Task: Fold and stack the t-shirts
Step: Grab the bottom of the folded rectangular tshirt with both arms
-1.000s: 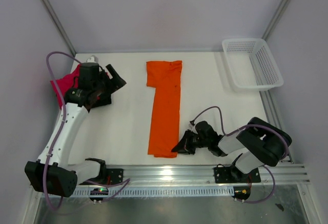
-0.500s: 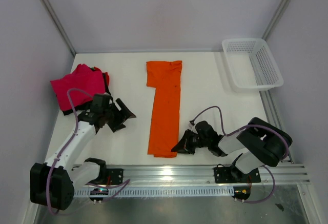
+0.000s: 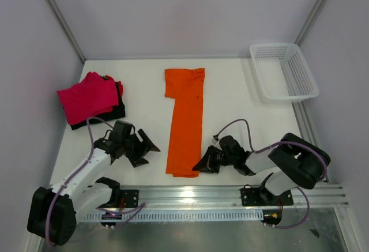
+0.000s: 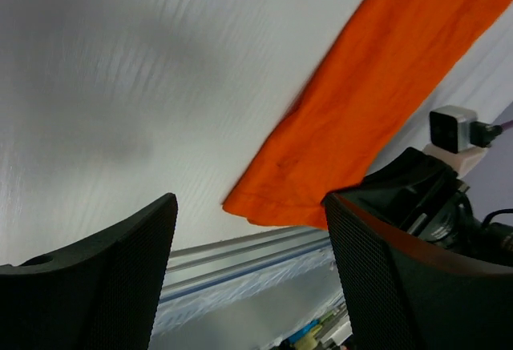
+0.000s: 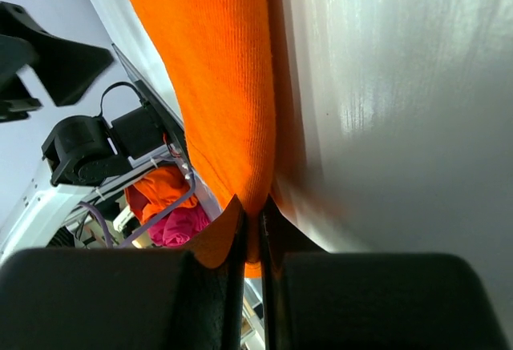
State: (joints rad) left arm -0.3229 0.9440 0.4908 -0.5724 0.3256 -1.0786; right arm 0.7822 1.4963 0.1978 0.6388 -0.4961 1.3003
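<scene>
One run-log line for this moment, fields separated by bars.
left pincer: open, empty | right pincer: shut on orange shirt | pink shirt: far left

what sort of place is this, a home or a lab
Most likely a robot lab test cell: a white table boxed in by blank grey panels, with a left arm and right arm bolted to a metal rail.

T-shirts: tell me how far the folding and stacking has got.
Done: the magenta shirt lies roughly folded on the black shirt, far left. In hand: the orange shirt is a long narrow strip; the right claw is shut on its near corner, the left claw open beside it, empty. Left: fold the strip short and stack it.
</scene>
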